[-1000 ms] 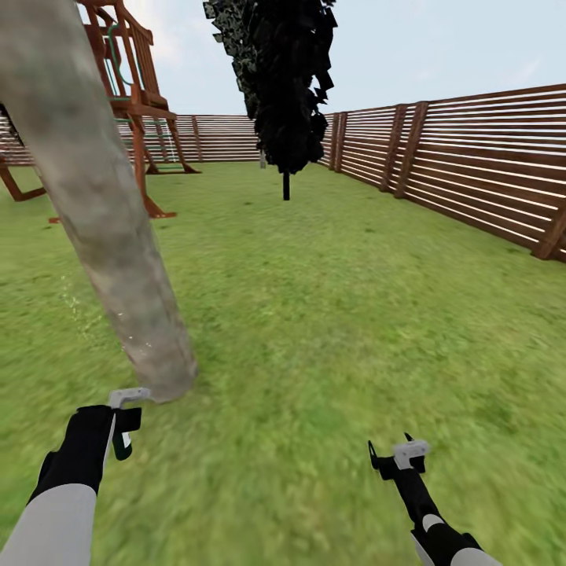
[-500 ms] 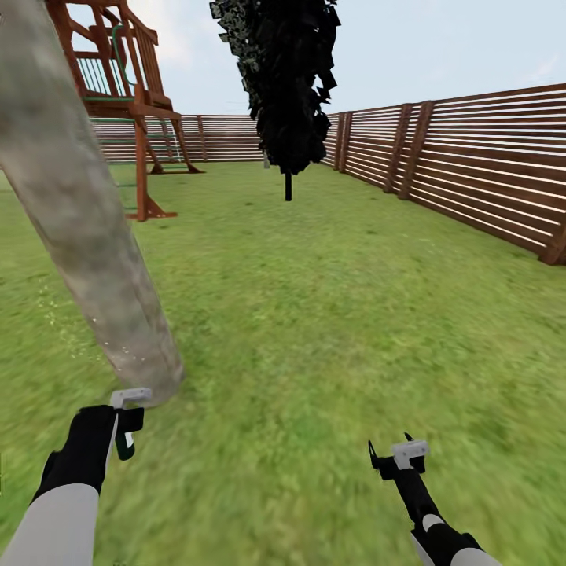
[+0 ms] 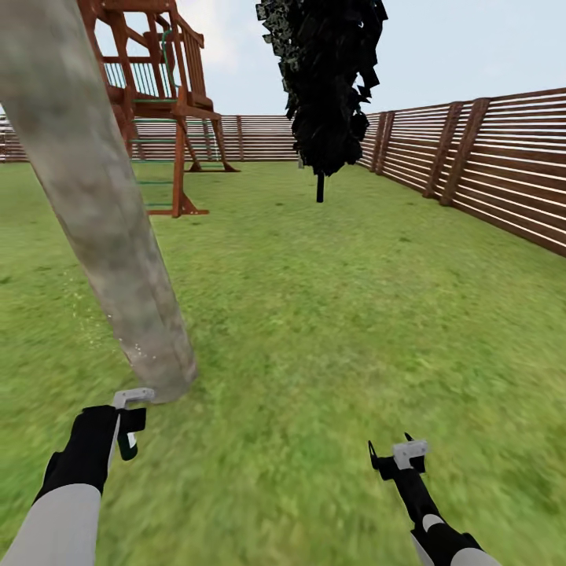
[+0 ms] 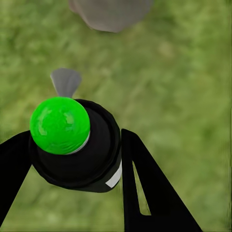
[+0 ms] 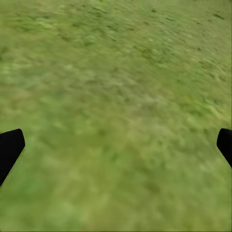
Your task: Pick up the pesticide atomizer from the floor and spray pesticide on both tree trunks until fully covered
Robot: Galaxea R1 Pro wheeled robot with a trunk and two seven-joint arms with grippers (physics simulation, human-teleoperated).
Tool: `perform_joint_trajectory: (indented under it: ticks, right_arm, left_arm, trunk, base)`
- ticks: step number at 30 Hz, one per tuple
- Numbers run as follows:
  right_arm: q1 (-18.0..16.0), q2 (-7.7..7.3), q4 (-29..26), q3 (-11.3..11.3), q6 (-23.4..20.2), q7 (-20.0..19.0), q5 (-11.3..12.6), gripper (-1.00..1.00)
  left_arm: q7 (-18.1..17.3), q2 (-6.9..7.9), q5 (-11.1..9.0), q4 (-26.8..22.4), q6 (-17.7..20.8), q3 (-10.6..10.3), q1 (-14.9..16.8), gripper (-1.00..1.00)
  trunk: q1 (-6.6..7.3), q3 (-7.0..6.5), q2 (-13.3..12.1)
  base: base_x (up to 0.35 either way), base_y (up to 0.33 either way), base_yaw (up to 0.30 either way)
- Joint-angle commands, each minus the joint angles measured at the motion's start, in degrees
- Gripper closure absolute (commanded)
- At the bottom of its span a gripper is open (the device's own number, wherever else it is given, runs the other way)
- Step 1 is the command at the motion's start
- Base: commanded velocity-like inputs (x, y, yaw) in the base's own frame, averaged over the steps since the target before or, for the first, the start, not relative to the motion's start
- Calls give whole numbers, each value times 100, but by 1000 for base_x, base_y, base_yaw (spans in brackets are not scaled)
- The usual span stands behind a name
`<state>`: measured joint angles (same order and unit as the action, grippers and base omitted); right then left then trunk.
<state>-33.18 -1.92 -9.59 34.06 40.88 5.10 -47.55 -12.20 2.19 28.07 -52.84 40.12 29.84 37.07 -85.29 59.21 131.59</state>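
A thick, pale grey-beige mottled tree trunk (image 3: 102, 212) rises from the lawn at the left, and its base stands just beyond my left gripper (image 3: 124, 410). That gripper is shut on the pesticide atomizer (image 3: 129, 440), a small dark can. In the left wrist view the atomizer (image 4: 72, 145) shows a bright green cap and a grey nozzle, clamped between the black fingers (image 4: 145, 193), with the trunk's foot (image 4: 111, 12) close ahead. My right gripper (image 3: 391, 454) hangs open over bare grass at the lower right, its fingertips (image 5: 9, 150) wide apart.
A brown wooden play tower (image 3: 157, 102) stands behind the trunk. A black cone-shaped tree (image 3: 326, 86) rises mid-lawn farther back. A brown slat fence (image 3: 487, 173) runs along the right and rear. Open grass (image 3: 330, 314) stretches ahead and to the right.
The whole view has swung, so the play tower, black tree and fence sit farther right in the picture. Both arms keep their pose, and the left gripper still holds the atomizer.
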Motion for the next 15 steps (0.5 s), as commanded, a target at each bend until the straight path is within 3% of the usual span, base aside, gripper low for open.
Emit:
perform_joint_trajectory:
  ticks: [1, 6, 15]
  right_arm:
    - [-4, -2, 10, 13, 16, 53, -62, -100]
    - [-4, -2, 10, 13, 16, 53, -62, -100]
    - [-4, -2, 10, 13, 16, 53, -62, -100]
  left_arm:
    - [-51, -19, 75, -7, 14, 13, 9, 100]
    - [-54, -42, 76, -7, 14, 13, 9, 100]
    - [-48, -43, 76, -7, 14, 13, 9, 100]
  trunk:
    - [-1, 5, 2]
    - [-1, 5, 2]
    - [-1, 5, 2]
  base:
    - [237, -198, 276]
    - [237, -198, 261]
    - [195, -217, 25]
